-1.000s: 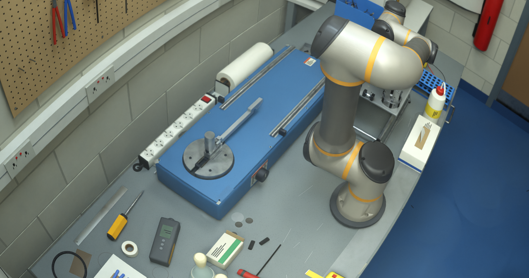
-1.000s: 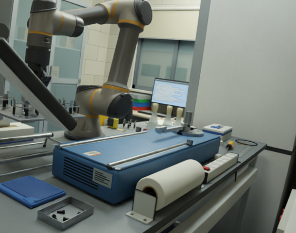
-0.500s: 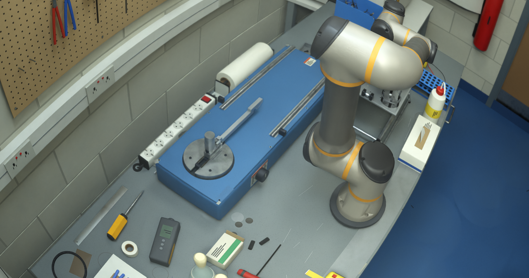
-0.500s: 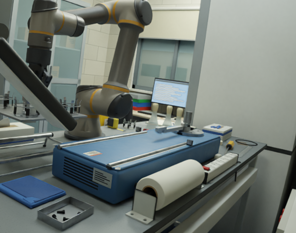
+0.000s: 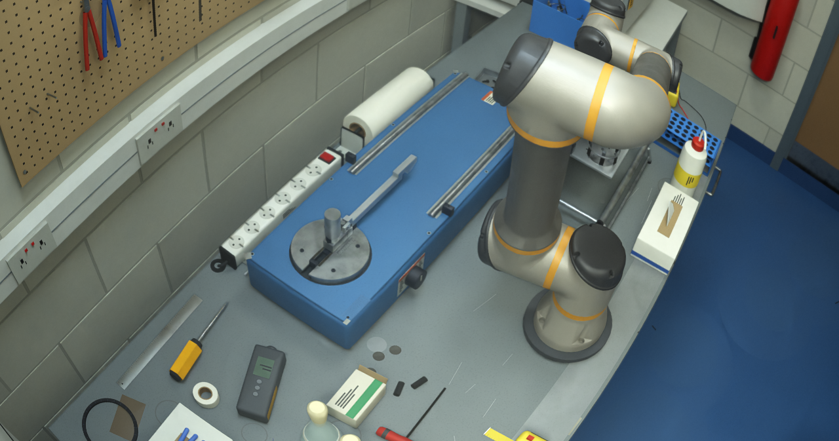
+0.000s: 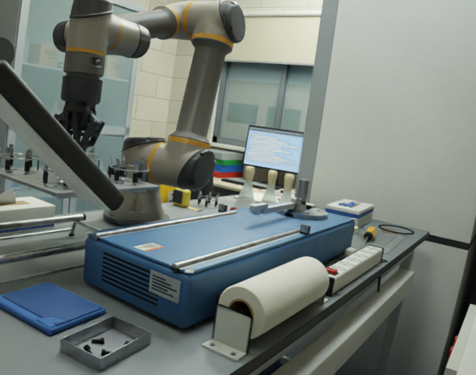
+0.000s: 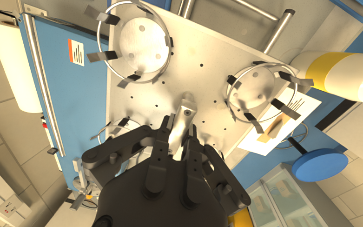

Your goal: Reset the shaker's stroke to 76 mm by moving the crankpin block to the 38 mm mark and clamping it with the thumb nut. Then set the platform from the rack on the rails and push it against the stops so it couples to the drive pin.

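The platform [image 7: 194, 82], a pale plate with wire flask clamps and a metal handle bar at its middle, hangs lifted off the rack beside the shaker, and my gripper [image 7: 178, 127] is closed on that handle [image 7: 184, 115]. Seen from the second side camera, the gripper [image 6: 78, 133] holds the plate [image 6: 64, 181] level above the bench. On the blue shaker [image 5: 381, 204], the crankpin block with its thumb nut [image 5: 332, 227] sits on the slotted disc [image 5: 330, 254], joined to the connecting rod [image 5: 381, 186]. Two rails [image 5: 469, 169] run along the shaker's top.
A small tray [image 6: 105, 341] with screws and a blue pad [image 6: 48, 306] lie by the shaker's near end. A paper roll [image 5: 387, 101] and power strip [image 5: 281, 204] flank its wall side. A squeeze bottle [image 5: 689, 166], tissue box [image 5: 666, 227] and tube rack stand right of the rack.
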You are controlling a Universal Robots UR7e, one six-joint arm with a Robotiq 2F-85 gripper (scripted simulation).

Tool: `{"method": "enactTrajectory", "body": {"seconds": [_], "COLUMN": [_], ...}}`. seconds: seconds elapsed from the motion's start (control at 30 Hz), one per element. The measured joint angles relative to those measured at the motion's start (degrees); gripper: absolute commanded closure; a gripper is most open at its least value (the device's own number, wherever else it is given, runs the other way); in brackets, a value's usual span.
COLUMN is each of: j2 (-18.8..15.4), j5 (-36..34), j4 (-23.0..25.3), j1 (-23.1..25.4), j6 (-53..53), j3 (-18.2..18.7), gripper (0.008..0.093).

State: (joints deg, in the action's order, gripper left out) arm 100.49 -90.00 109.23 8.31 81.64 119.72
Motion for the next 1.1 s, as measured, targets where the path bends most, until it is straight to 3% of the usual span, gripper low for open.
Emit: {"method": "enactTrajectory", "body": {"seconds": [0.5,1.1], "j2": [-0.65,-5.20], "j5": [0.01,0.01], "j4": [-1.85,-3.76], "j1": [11.94,27.23], "j6": [-11.93,-27.21], "j3": [-2.50,-8.95], "gripper": [0.0934,0.0934]}}
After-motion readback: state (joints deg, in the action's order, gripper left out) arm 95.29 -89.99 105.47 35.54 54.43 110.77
